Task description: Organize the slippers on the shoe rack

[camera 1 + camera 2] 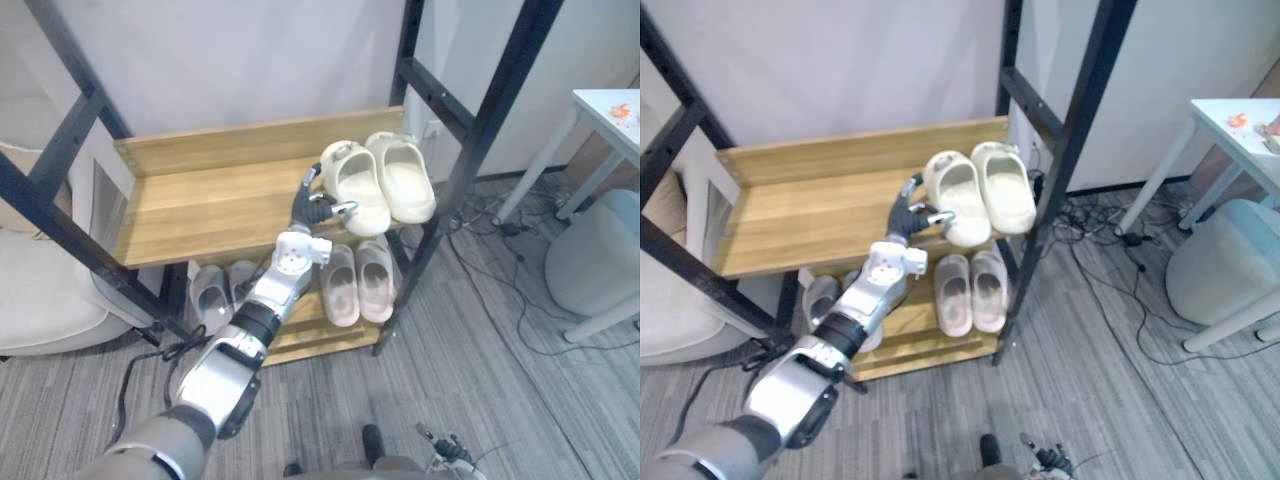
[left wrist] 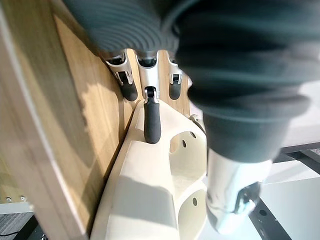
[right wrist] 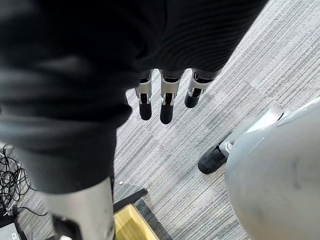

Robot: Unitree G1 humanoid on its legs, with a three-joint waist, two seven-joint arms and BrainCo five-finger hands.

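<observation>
A pair of cream clog slippers stands at the right end of the rack's upper wooden shelf (image 1: pixel 200 205): the left slipper (image 1: pixel 352 185) and the right slipper (image 1: pixel 403 175) side by side. My left hand (image 1: pixel 312 208) reaches over the shelf's front edge to the left slipper's near side. In the left wrist view its fingers (image 2: pixel 151 120) lie straight along that slipper (image 2: pixel 150 190), thumb spread over it; the hand is open. On the lower shelf sit a pink pair (image 1: pixel 357 282) and a grey pair (image 1: pixel 212 297). My right hand (image 3: pixel 166 105) hangs open over the carpet.
The rack's black front post (image 1: pixel 470 165) slants just right of the cream pair. A white table (image 1: pixel 610 110) and a round grey stool (image 1: pixel 595 250) stand at the right, with cables (image 1: pixel 500 225) on the floor. A pale cushion (image 1: pixel 40 290) lies at the left.
</observation>
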